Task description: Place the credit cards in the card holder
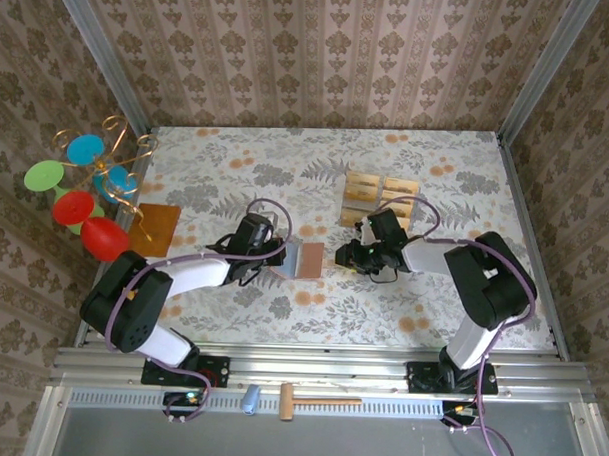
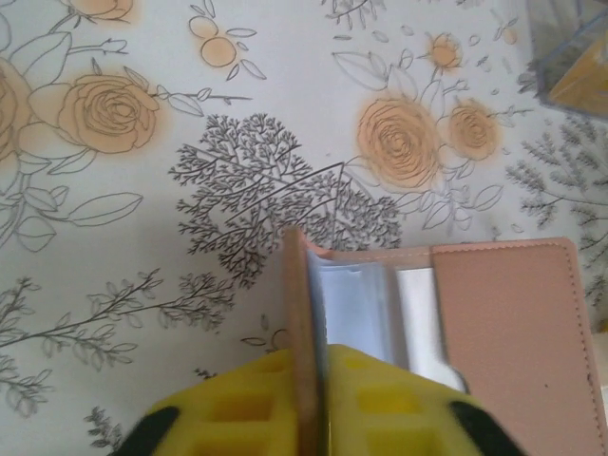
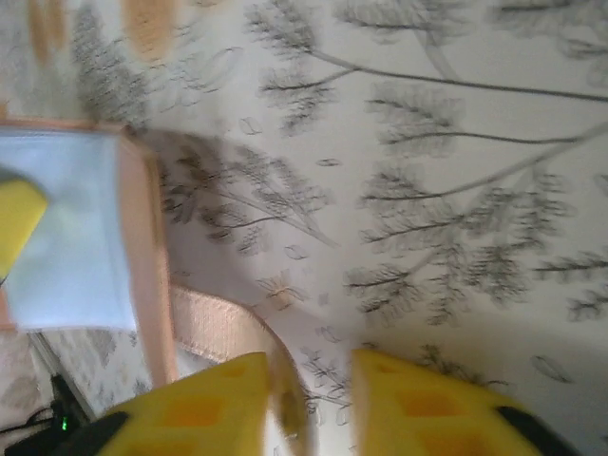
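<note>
holder (image 1: 303,259): lies open at mid-worktop (image 1: 432,293), between the two tools; right half flat with its pinkish side up, left flap stood up on edge
holder axis: its long way runs left to right, in line with both tools
left tool (image 2: 312,385): pressed together on the raised flap, pinching it edge-on, so the pocket side stands open
card (image 3: 223,332): none at the right tool; the tan strip beside it is the holder's own stitched right flap
right tool (image 3: 313,380): jaws spread; the holder's flap edge is by one pad and bare worktop shows between it and the other pad, so I judge it not pinched
key relation: the holder lies close to the left of the right tool, and no card lies between them; the right arm is the nearer one, but it has no card to slide yet
cards (image 1: 380,199): they lie in a flat block beyond the right tool, much nearer the right arm
</note>
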Robot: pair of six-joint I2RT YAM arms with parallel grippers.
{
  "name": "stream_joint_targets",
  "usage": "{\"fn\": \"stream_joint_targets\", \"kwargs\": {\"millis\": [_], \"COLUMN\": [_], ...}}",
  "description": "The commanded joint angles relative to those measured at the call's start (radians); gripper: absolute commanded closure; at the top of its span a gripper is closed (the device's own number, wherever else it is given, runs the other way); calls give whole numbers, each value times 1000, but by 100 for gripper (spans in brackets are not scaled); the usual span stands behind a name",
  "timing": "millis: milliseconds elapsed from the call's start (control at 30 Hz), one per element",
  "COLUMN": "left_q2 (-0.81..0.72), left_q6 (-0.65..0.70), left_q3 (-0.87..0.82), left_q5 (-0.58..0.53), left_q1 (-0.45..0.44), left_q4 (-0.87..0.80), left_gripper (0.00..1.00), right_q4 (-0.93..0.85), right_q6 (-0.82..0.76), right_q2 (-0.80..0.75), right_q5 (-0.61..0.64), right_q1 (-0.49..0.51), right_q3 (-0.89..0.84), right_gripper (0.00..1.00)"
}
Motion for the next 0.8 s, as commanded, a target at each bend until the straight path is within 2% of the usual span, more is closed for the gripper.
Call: {"fn": "stream_joint_targets", "kwargs": {"millis": [0,167,400,533,667,767], "left_q2": [-17,-48,-60,-56,-55,-55], "left_q6": [-7,-16,-26,-21,-24,-26], "left_q3": [1,12,46,62,63,61], "left_q5": [18,-20,-59,-75,-82,-83], "left_q1": [6,3,-13,-25,-28,-31], "left_q4": [-10,-62,-109,-127,-129,-126], "left_gripper": [93,93,92,92,92,92], "right_q4": [-101,-199,-248,-205,-115,-59], "right_q6": [-33,-36,-6,25,68,99], "right_q2": [-75,-224,-303,-237,-112,-16], "right_q5": [75,156,237,232,191,176], "right_q1": [-9,1,103,172,211,225], "right_q3": [8,-2,60,117,162,186], "right_gripper": [57,52,54,58,67,70]}}
